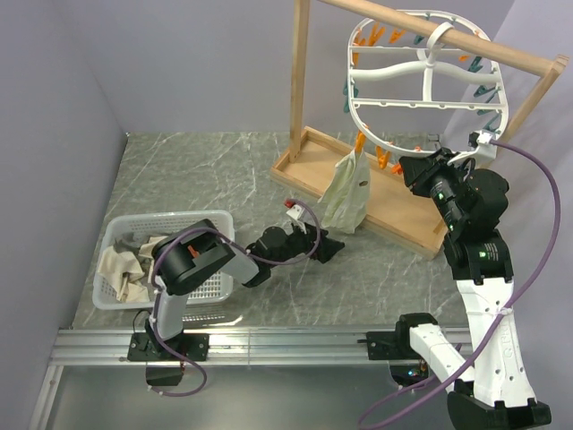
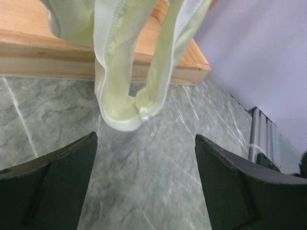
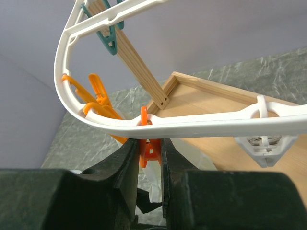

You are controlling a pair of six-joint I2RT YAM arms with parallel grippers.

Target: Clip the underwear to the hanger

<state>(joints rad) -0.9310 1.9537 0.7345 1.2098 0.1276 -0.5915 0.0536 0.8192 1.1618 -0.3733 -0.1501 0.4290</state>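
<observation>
1. A white basket (image 1: 170, 218) of pale cloths sits on the grey bench (image 1: 206, 170) at the left.
2. The left gripper (image 1: 327, 246) lies low over the bench, its jaws wide apart and holding nothing. It points at the lower end of the underwear (image 1: 347, 193).
3. The underwear hangs below the lower rim of the hanger (image 3: 201, 123), in front of the wooden stand (image 1: 403, 215). Which pin holds it, I cannot tell.
4. The right gripper (image 1: 409, 167) is clamped on an orange clothespin (image 3: 147, 146) at that rim.
</observation>
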